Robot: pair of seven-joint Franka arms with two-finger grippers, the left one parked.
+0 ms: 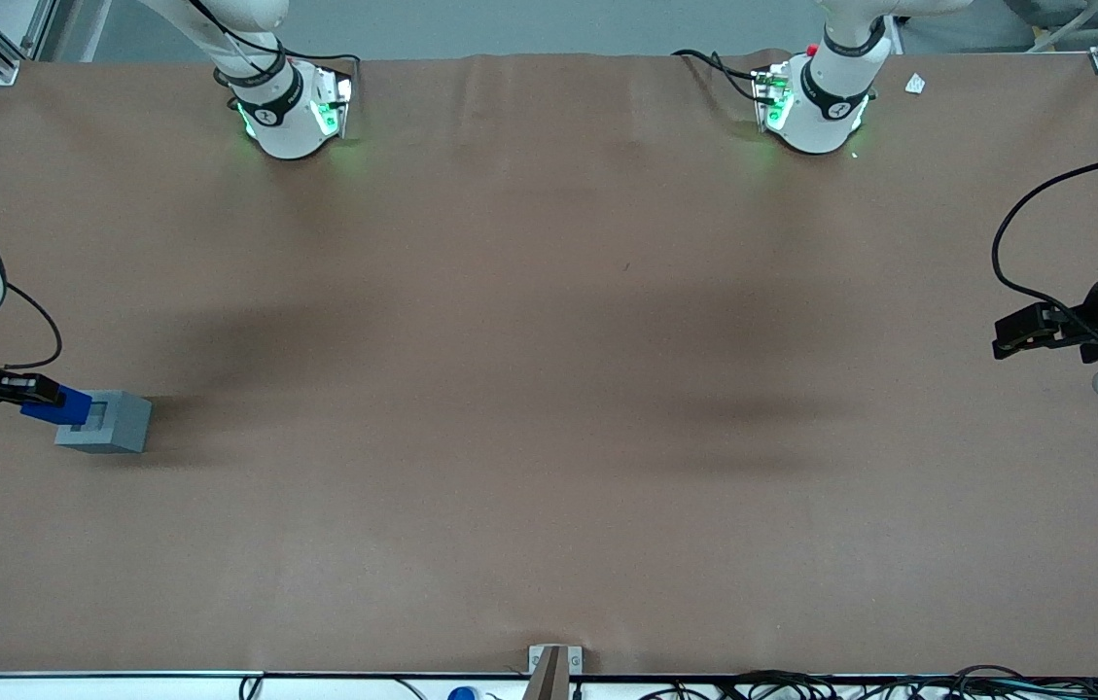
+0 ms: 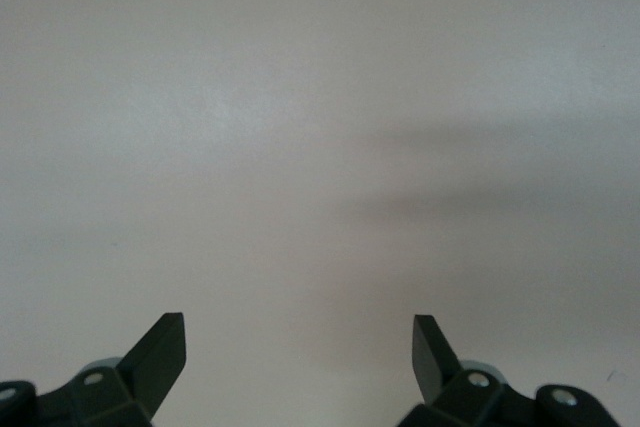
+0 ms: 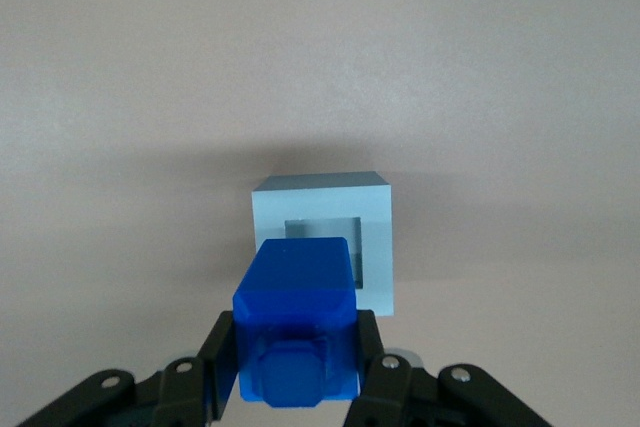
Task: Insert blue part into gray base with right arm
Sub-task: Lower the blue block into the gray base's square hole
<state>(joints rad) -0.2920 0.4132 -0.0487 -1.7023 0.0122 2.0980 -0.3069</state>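
The gray base (image 1: pixel 106 421) stands on the brown table near the working arm's end; its square recess faces up. My right gripper (image 1: pixel 28 391) is shut on the blue part (image 1: pixel 57 405) and holds it above the base, over its recess. In the right wrist view the blue part (image 3: pixel 296 319) sits clamped between the black fingers (image 3: pixel 222 359), in front of the gray base (image 3: pixel 378 247) and its recess (image 3: pixel 362 242). The part hides a piece of the recess.
The brown table cover (image 1: pixel 549 389) spreads wide toward the parked arm's end. Two white arm bases (image 1: pixel 291 112) with green lights stand farther from the front camera. Cables lie along the table's near edge (image 1: pixel 801 681).
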